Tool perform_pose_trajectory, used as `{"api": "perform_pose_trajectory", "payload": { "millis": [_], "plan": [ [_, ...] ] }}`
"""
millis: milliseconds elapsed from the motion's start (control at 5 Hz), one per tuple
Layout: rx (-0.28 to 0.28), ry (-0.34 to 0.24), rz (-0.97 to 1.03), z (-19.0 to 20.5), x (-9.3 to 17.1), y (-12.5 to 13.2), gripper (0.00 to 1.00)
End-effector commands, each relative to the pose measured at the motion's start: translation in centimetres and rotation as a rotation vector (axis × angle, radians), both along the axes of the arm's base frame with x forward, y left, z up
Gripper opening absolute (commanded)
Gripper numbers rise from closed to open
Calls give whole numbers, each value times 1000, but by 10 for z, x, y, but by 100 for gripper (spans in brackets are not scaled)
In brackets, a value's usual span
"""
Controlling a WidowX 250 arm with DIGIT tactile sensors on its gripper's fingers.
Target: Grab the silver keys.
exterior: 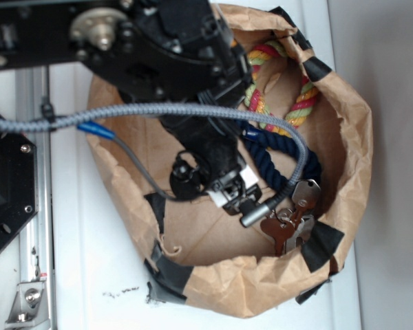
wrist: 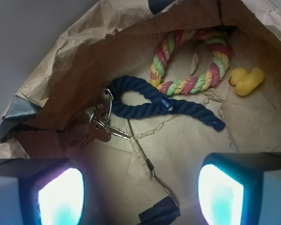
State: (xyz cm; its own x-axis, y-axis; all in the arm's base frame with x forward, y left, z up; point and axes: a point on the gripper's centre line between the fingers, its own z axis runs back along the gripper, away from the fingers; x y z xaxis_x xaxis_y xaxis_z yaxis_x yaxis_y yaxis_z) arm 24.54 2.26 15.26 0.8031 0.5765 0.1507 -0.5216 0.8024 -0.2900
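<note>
Gripper (exterior: 235, 196) is hanging inside the bag with its jaws spread apart and nothing between them. In the wrist view the two lit pads sit at the bottom corners with a wide gap of bare paper in the middle, so no grab yet.

Going big to small: the brown paper bag (exterior: 344, 124) takes up most of the exterior view, rolled down at the rim and patched with black tape, sitting on a white tabletop (exterior: 103, 275). Inside, the multicoloured rope ring (wrist: 187, 61) lies around 12 to 1 o'clock in the wrist view. Just below it is the dark blue rope (wrist: 150, 101), folded into a loop near the centre. A yellow rubber duck (wrist: 247, 80) sits out at 2 o'clock near the bag wall.

Smallest thing is the actual target: the silver keys (wrist: 99, 125), at about 9 to 10 o'clock in the wrist view, pushed up against the bag's side wall with the blue rope's loop end touching or just beside them. In the exterior view they're at roughly 4 o'clock, just beside the gripper tip, under the grey cable.

So my read on progress: the approach is mostly done, the arm's in the bag and close. What's left is shifting over the keys, coming down, closing and lifting. Being tucked against the wall and near that rope could make it fiddly.
</note>
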Motion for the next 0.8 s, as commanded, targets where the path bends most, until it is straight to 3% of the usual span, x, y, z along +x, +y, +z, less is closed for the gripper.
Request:
{"api": "perform_pose_trajectory", "payload": {
  "millis": [0, 200, 400, 600],
  "plan": [
    [7, -33, 10, 7, 1, 9, 100],
    [7, -33, 10, 7, 1, 9, 100],
    [-32, -40, -42, -20, 17, 18, 100],
    [-12, -144, -115, -42, 21, 27, 100]
  ]
}}
